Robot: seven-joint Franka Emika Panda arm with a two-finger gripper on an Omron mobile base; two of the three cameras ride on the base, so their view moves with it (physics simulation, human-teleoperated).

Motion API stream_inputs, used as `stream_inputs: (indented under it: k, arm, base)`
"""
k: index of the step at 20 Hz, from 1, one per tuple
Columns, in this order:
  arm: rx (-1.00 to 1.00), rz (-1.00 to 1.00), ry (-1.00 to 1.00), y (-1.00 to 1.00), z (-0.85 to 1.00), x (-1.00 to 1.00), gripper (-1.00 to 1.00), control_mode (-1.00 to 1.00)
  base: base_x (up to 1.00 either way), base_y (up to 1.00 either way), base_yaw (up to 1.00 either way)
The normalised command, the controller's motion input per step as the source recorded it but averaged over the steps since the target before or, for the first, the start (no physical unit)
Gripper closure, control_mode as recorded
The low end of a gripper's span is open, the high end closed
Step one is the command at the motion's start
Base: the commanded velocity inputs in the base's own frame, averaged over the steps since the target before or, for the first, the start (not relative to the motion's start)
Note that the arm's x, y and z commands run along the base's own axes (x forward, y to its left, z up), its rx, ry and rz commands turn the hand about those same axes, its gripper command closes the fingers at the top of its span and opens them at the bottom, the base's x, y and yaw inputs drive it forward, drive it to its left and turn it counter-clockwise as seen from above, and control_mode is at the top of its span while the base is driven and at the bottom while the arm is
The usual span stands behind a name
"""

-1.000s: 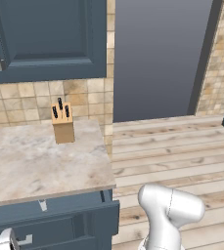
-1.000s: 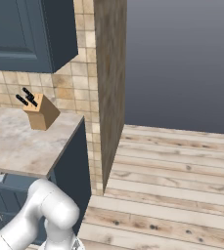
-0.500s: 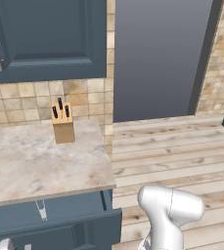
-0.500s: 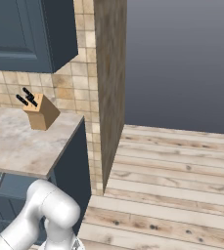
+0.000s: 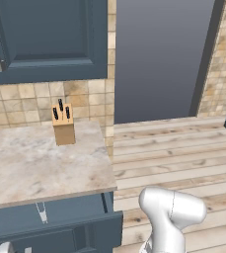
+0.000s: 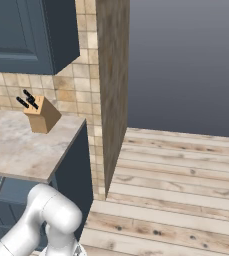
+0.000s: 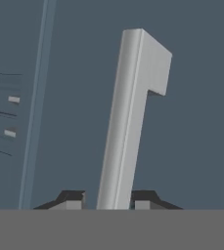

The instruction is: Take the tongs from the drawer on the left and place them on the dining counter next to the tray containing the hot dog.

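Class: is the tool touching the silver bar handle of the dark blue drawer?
Apart. The hand view shows the tool straddling the silver bar handle, with slim gaps beside both fingertips.

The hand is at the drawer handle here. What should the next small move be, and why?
Probably let go of the handle and draw the gripper back. The drawer already stands out from under the worktop, and the tongs lie uncovered inside it. The finger tips sit either side of the bar, so the hand must clear it before reaching in.
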Motion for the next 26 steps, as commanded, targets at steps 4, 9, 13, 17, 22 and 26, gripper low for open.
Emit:
stream_inputs:
  k: [4, 9, 13, 17, 22, 26]
  arm:
    - [-0.01, 0.0, -0.04, 0.0, 0.19, -0.26, -1.0, -1.0]
    - [-0.01, 0.0, -0.02, -0.05, 0.39, -0.33, -1.0, -1.0]
    - [-0.01, 0.0, 0.0, -0.21, 0.53, -0.18, -1.0, -1.0]
    - [0.0, 0.0, 0.0, -0.22, 0.55, -0.21, -1.0, -1.0]
    - [0.0, 0.0, 0.05, -0.27, 0.5, -0.04, -1.0, -1.0]
    - [0.0, 0.0, 0.04, -0.15, 0.35, -0.01, -1.0, -1.0]
  base:
    - [0.0, 0.0, 0.0]
    - [0.0, 0.0, 0.0]
    - [0.0, 0.0, 0.0]
    - [0.0, 0.0, 0.0]
    - [0.0, 0.0, 0.0]
    - [0.0, 0.0, 0.0]
